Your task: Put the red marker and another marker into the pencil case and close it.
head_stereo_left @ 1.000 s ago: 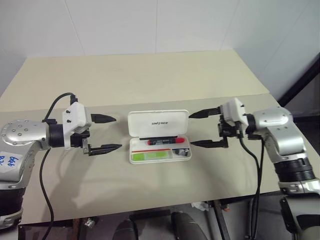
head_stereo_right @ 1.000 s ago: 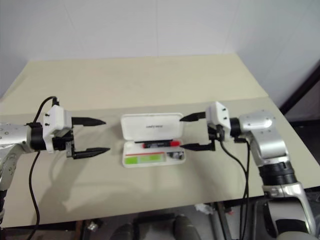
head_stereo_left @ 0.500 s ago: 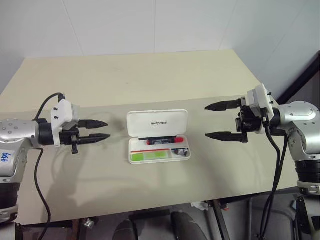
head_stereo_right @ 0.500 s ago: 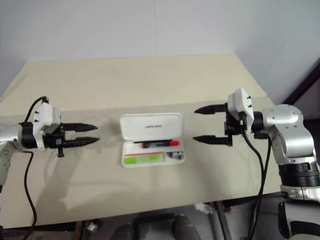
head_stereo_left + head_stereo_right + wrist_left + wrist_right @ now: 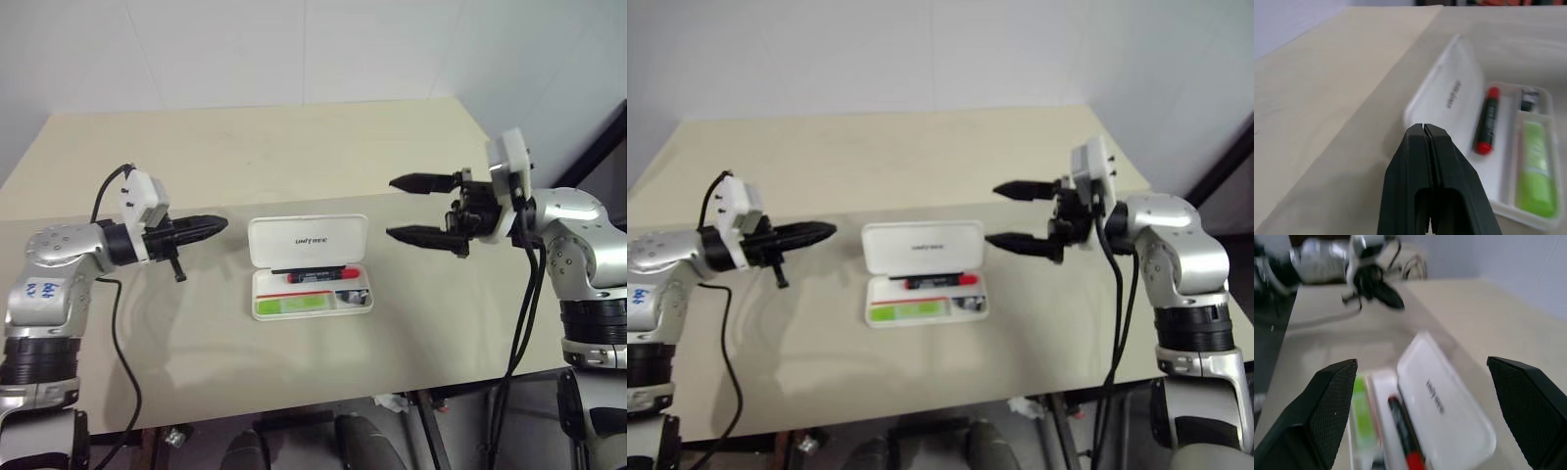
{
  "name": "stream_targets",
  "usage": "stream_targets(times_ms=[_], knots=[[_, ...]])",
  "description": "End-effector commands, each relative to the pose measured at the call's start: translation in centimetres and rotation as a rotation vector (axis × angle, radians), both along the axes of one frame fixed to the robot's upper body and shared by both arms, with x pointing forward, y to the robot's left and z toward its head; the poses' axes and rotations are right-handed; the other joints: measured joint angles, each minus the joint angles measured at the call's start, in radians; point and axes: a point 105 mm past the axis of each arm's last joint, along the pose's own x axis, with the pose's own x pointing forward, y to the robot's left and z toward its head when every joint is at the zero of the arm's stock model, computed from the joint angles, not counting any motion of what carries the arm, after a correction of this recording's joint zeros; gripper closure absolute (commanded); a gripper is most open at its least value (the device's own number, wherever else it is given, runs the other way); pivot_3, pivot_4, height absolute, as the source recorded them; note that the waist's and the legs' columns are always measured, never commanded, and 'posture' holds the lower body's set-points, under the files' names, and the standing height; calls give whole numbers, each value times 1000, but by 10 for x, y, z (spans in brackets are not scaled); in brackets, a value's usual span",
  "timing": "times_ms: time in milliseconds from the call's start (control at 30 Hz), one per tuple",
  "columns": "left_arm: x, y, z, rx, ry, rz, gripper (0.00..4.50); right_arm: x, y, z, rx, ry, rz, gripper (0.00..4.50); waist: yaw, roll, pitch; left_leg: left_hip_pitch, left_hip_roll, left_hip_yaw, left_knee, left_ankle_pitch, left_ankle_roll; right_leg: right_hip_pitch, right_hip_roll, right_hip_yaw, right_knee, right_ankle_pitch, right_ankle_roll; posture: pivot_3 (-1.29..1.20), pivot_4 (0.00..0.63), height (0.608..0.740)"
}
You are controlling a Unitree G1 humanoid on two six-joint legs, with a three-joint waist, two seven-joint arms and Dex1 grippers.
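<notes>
Two markers lie inside the open white pencil case mid-table: the red marker near the hinge, the light-green highlighter in front. Left gripper, fingers pressed together, points at the raised lid, seemingly just short of it. Right gripper hovers spread apart, empty.

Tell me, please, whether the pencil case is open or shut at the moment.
Open. The pencil case has its lid raised behind the tray, and the red marker and green highlighter lie exposed inside.
</notes>
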Motion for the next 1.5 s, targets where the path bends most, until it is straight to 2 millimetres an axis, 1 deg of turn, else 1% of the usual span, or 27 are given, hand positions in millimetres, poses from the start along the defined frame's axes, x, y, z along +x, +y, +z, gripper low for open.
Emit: stream_targets(times_ms=[33, 133, 200, 333, 400, 533, 600, 700, 767, 900, 1067, 1167, 1300, 1367, 1467, 1500], knots=[[15, -3, 0, 22, -21, 56, 4475, -6, 3, 11, 24, -52, 11, 0, 0, 0, 0, 0, 0, 0, 0, 0, 0, 0, 0, 0, 0, 0, 0, 0, 150, 740], [28, -10, -7, 28, -1, 81, 4475, -7, 4, 7, 19, -54, 10, 0, 2, 0, 0, -1, 0, 0, 0, 0, 0, 0, 0, 0, -1, 0, 0, 0, 150, 740], [33, -19, -14, 45, 14, 74, 4475, -8, 4, 5, 18, -57, 0, 0, 3, 0, 0, -1, 0, 0, 0, 0, 0, 0, 0, 0, -1, 0, 0, 0, 150, 740], [34, -33, -20, 46, 18, 12, 4475, -9, 3, 3, 23, -58, -17, 0, 0, 0, 0, -1, 0, 0, -1, 0, 0, 0, 0, 0, -2, 0, 0, 0, 150, 740], [28, -45, -19, 30, 11, -66, 4475, -10, 3, 2, 24, -58, -21, 0, -1, 0, 0, -1, 0, 0, -1, 0, 0, 0, 0, 0, -2, 0, 0, 0, 150, 740], [10, -60, -15, 51, -33, -199, 4475, -11, 2, 1, 29, -58, -30, 0, 1, 0, 0, -1, 0, 0, -1, 0, 0, 0, 0, 0, -1, 0, 0, 0, 150, 740], [1, -63, -13, 51, -46, -248, 4475, -11, 2, 0, 30, -56, -34, 0, 2, 0, 0, -1, 0, 0, -1, 0, 0, 0, 0, 0, -2, 0, 0, 0, 150, 740], [-8, -65, -17, 95, -38, -291, 4475, -11, 2, -2, 31, -54, -38, 0, 0, 0, 0, -1, 0, 0, -1, 0, 0, 0, 0, 0, -2, 0, 0, 0, 150, 740], [-17, -67, -27, 156, -11, -337, 4475, -11, 3, -3, 32, -52, -39, 0, -2, 0, 0, -1, 0, 0, -1, 0, 0, 0, 0, 0, -2, 0, 0, 0, 150, 740], [-33, -78, -56, 274, 72, -407, 4475, -9, 4, -5, 41, -50, -43, 0, 0, 0, 0, -1, 0, 0, -1, 0, 0, 0, 0, 1, -2, 0, 0, 0, 150, 740], [-37, -93, -88, 312, 174, -384, 4475, -9, 8, -6, 59, -48, -48, 0, 2, 0, 0, -1, 0, 0, 0, 0, 0, 0, 0, 1, -2, 0, 0, 0, 150, 740], [-41, -101, -101, 336, 222, -383, 4475, -11, 8, -8, 66, -42, -53, 0, 4, 0, 0, -1, 0, 0, 0, 0, 0, 1, 0, 0, -2, 0, 1, 0, 150, 740], [-41, -104, -104, 343, 247, -371, 4475, -13, 7, -10, 77, -36, -67, 0, 3, 0, 0, 1, 0, -1, 0, 0, 0, 3, 0, 0, -3, 0, 1, 0, 150, 740], [-41, -104, -102, 353, 233, -374, 4475, -14, 7, -11, 80, -34, -71, 0, 1, 0, 0, 3, 0, -1, 0, 0, 0, 5, 0, 0, -4, 0, 1, 0, 150, 740], [-40, -104, -88, 302, 193, -381, 4475, -15, 8, -12, 82, -33, -73, 0, 0, 0, 0, 6, 0, -1, 0, 0, 0, 8, 0, 1, -5, 1, 1, 0, 150, 740], [-37, -104, -80, 270, 171, -373, 4475, -15, 8, -13, 80, -32, -73, 0, 0, 0, 0, 6, 0, -1, 0, 0, 0, 8, 0, 1, -5, 1, 1, 0, 150, 740]])
